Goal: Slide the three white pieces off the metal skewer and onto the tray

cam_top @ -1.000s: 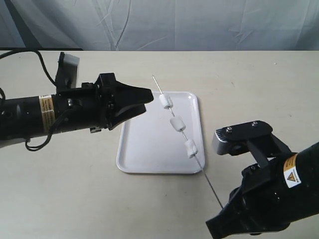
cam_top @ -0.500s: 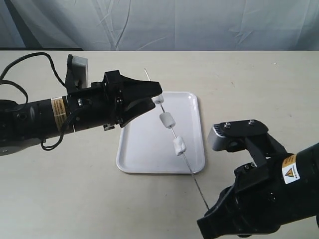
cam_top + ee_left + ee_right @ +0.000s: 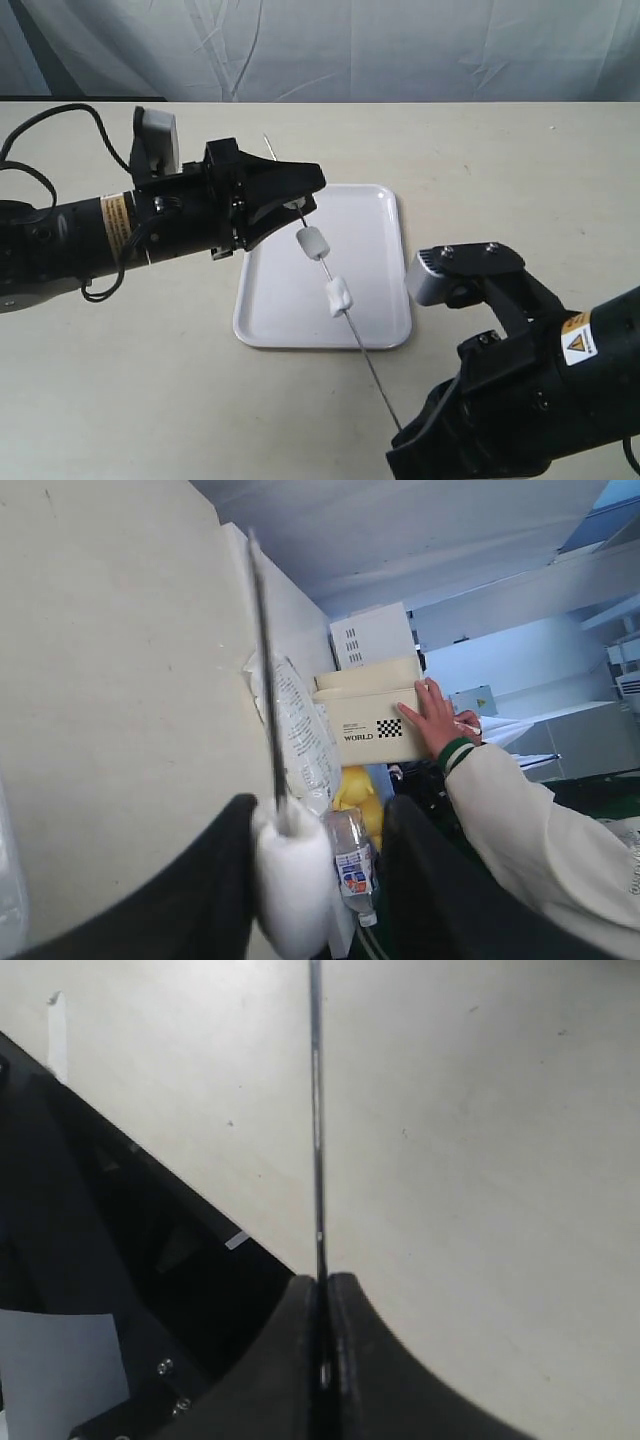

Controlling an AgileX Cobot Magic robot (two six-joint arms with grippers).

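Observation:
The metal skewer [image 3: 355,345] slants up over the tray [image 3: 378,215], and my right gripper [image 3: 405,447] is shut on its lower end. In the right wrist view the skewer [image 3: 317,1110] runs straight out from the pinched right gripper [image 3: 323,1285]. Two white pieces [image 3: 313,243] [image 3: 337,296] sit on the rod above the tray. The third white piece [image 3: 290,880] is between the fingers of my left gripper [image 3: 320,815], which is open. It touches one finger and a gap shows to the other. The skewer tip [image 3: 266,140] pokes out beyond the left gripper [image 3: 303,198].
The tray lies in the middle of a beige table [image 3: 520,170] with a grey curtain [image 3: 350,50] behind. Past the table edge, the left wrist view shows a person's hand [image 3: 440,715] on a cream box [image 3: 368,715], a plastic bottle [image 3: 350,865] and bags.
My right arm has carried the skewer leftward, so the top white piece has passed from in front of the left fingertips to between them. The left arm has shifted slightly right.

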